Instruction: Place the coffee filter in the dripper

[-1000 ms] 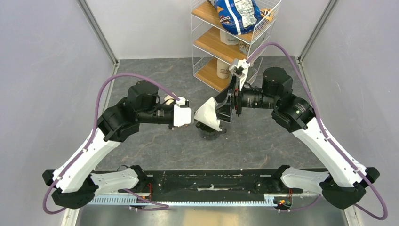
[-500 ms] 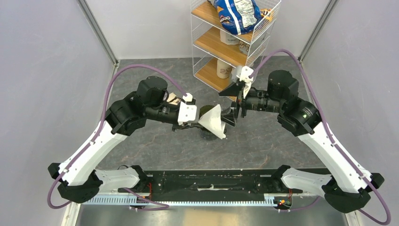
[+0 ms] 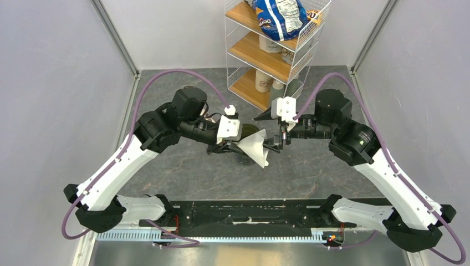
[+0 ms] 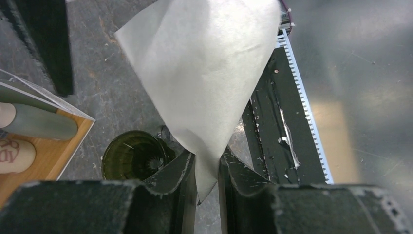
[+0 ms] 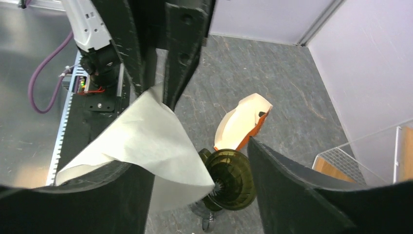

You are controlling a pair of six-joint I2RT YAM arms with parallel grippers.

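I have the coffee filter [image 4: 204, 63] pinched by its pointed tip in the left jaws, which are closed on the paper so that the wide, fan-shaped end stands out past them; I judge it is held this way so the point can go down into the cone first, with the mouth left free to open. The dripper [image 4: 132, 157] stands upright on a glass server, below the filter and off to one side of the left jaws in the left wrist view; so the paper hangs above it and is not yet inside, and from the top view the filter covers most of it. The right jaws stand open, facing the left ones from the other side; the filter's wide edge reaches in between them without being gripped, though I cannot tell whether it brushes one of them; my guess is they are there to spread or steady the paper. In the right wrist view the dripper shows just under the filter's corner, and an orange and white packet [image 5: 242, 122] lies beyond it.
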